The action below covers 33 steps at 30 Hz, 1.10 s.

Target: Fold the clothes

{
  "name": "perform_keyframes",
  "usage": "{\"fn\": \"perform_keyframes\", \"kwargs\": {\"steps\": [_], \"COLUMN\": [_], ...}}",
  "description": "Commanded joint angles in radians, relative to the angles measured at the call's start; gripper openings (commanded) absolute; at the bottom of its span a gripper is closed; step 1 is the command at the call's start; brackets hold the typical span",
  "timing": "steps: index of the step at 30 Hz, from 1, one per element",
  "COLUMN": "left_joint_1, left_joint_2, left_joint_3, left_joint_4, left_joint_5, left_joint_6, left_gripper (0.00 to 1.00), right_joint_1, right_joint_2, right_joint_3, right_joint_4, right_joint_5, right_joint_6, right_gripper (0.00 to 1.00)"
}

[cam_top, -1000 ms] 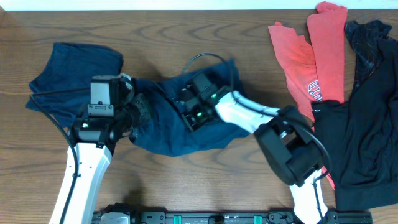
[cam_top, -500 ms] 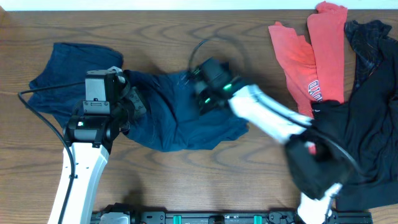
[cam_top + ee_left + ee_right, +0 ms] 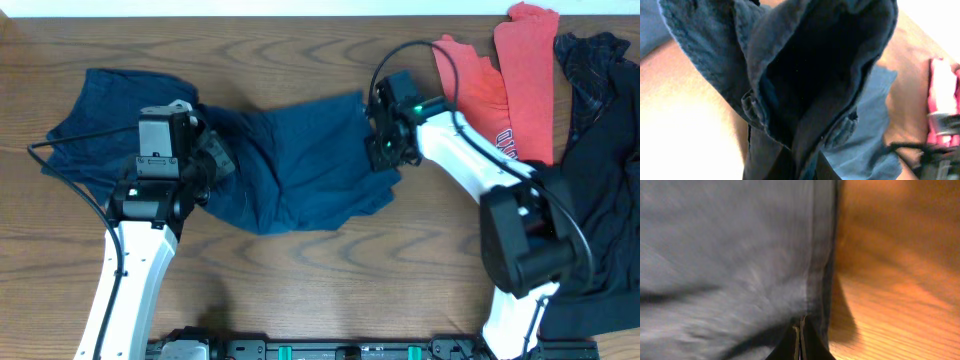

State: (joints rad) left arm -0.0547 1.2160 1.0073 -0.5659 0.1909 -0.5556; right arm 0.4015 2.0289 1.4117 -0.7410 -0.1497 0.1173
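A dark navy-blue garment [image 3: 300, 165] is stretched across the middle of the table between my two grippers. My left gripper [image 3: 215, 160] is shut on its left end; in the left wrist view the bunched navy cloth [image 3: 805, 85] fills the frame above the jaws. My right gripper [image 3: 378, 152] is shut and empty over the right edge of the same garment; its wrist view shows the navy hem [image 3: 812, 280] lying beneath closed fingertips. A second navy garment [image 3: 115, 130] lies at the far left, partly under my left arm.
A red garment [image 3: 500, 90] and a black garment [image 3: 590, 180] lie at the right side of the wooden table [image 3: 330, 290]. The right arm's base covers part of them. Cables run over both arms.
My right gripper has moved right and away over the navy garment. My left gripper has shifted slightly up, still holding the left end.
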Motion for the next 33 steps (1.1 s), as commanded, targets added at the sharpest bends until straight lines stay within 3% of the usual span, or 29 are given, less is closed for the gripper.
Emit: {"fn": "perform_keyframes", "kwargs": {"steps": [1,7,16,24,30,32,33], "left_joint_1": [0.006,-0.022,-0.175,-0.323,-0.362,-0.361,-0.361], "left_joint_2": [-0.004,0.024,0.156,0.272,0.307,0.307,0.307], "left_joint_3": [0.035,0.035,0.035,0.035,0.035,0.035,0.035], "left_joint_4": [0.042,0.139,0.3,0.33,0.35,0.368,0.377], "left_joint_5": [-0.004,0.072,0.119,0.119,0.119,0.119,0.119], "left_joint_6": [-0.068,-0.158,-0.288,-0.296,-0.296,-0.295,-0.295], "left_gripper": [0.06,0.06,0.06,0.06,0.08,0.17,0.27], "right_joint_1": [0.034,0.107,0.185,0.181,0.181,0.175,0.169], "right_joint_2": [0.056,0.09,0.09,0.09,0.09,0.082,0.073], "right_joint_3": [-0.01,-0.01,-0.01,-0.01,-0.008,-0.003,-0.001], "right_joint_4": [-0.018,-0.07,-0.066,-0.068,-0.083,-0.1,-0.108], "right_joint_5": [-0.019,-0.026,-0.015,-0.014,-0.014,-0.011,-0.011], "right_joint_6": [-0.025,-0.025,-0.009,-0.006,-0.003,0.01,0.011], "right_gripper": [0.01,0.01,0.01,0.02,0.02,0.05,0.08]}}
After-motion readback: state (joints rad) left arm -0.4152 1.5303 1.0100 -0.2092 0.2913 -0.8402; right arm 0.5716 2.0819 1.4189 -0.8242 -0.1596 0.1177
